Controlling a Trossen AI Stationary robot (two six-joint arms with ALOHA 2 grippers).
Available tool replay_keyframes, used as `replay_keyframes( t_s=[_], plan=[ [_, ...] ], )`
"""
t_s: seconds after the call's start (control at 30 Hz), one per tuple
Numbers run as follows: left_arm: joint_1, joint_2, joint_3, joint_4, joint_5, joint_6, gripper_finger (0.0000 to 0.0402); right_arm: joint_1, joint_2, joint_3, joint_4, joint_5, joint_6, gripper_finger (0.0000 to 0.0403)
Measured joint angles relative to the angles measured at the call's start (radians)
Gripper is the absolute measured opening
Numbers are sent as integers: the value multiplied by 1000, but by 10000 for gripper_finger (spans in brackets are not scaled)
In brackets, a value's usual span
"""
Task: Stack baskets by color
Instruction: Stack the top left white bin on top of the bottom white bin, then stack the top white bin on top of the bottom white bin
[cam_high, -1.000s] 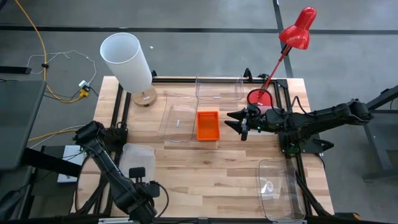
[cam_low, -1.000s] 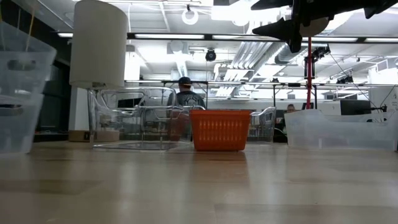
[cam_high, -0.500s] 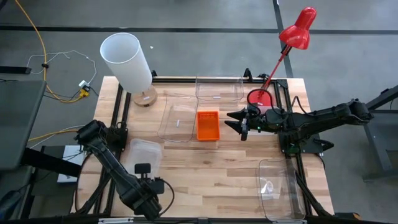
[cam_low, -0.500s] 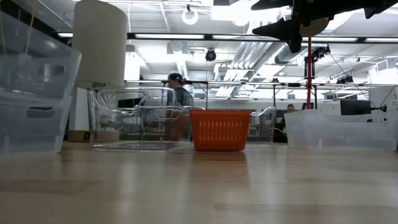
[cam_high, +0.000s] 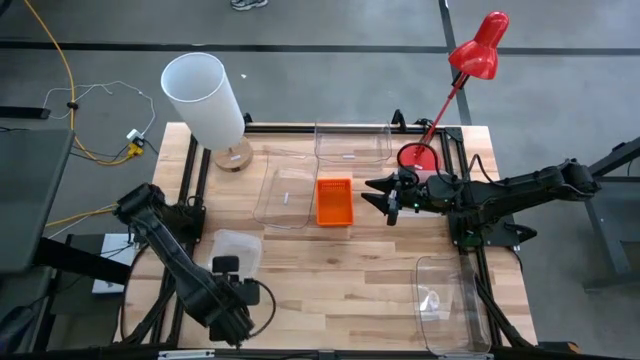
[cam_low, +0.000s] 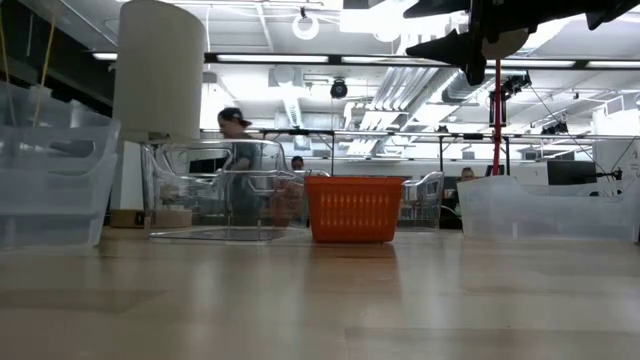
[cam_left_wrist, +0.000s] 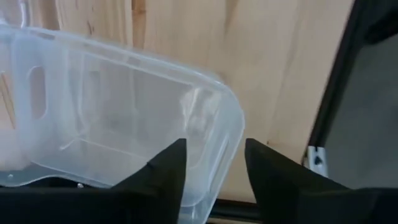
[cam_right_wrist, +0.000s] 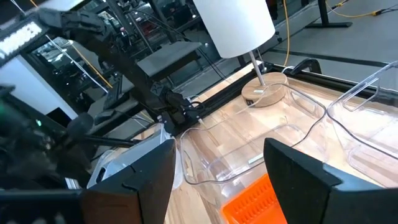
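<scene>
orange basket (cam_high: 334, 201), clear bins (cam_high: 282, 197), seemingly four

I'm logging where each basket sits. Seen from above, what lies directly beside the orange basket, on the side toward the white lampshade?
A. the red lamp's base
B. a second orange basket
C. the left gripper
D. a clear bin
D: in the high view a clear bin lies alongside the orange basket on that side.

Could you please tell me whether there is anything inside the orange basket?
From above, the orange basket looks empty, with only its own orange floor visible. In the low view its mesh wall hides the interior.
</scene>
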Motion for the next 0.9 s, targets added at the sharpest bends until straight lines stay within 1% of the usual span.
replay_keyframes(
  t_s=[0.1, 0.17, 0.23, 0.33, 0.43, 0.5, 0.57, 0.63, 0.73, 0.83, 0.9],
  plan=[
    [19, -67, 0, -2, -8, -4, 171, 0, 0, 0, 1, 0, 0, 232],
    [37, -114, 0, -1, -45, -5, 176, 0, 0, 0, 1, 0, 0, 232],
    [54, -163, 0, 7, -119, -7, 178, 0, 0, 0, 2, 0, 0, 232],
    [91, -238, 0, 69, -292, -6, 178, 0, 0, 0, 3, 0, 1, 232],
    [148, -306, -13, 205, -439, 51, 178, 0, 0, 0, 2, 0, 9, 232],
    [201, -358, -58, 327, -472, 132, 175, 0, 0, 0, 2, -1, 11, 232],
    [269, -403, -125, 484, -470, 223, 173, 0, 0, 0, 6, -11, 11, 232],
    [348, -447, -214, 657, -435, 311, 172, 0, 0, 0, 11, -19, 24, 232],
    [476, -502, -359, 962, -312, 409, 172, 0, 0, 0, 13, -58, 34, 232],
    [580, -534, -492, 1245, -206, 434, 172, 0, 0, 0, 14, -100, 31, 232],
    [627, -558, -571, 1375, -165, 445, 172, 0, 0, 0, 18, -120, 31, 232]
  ],
)
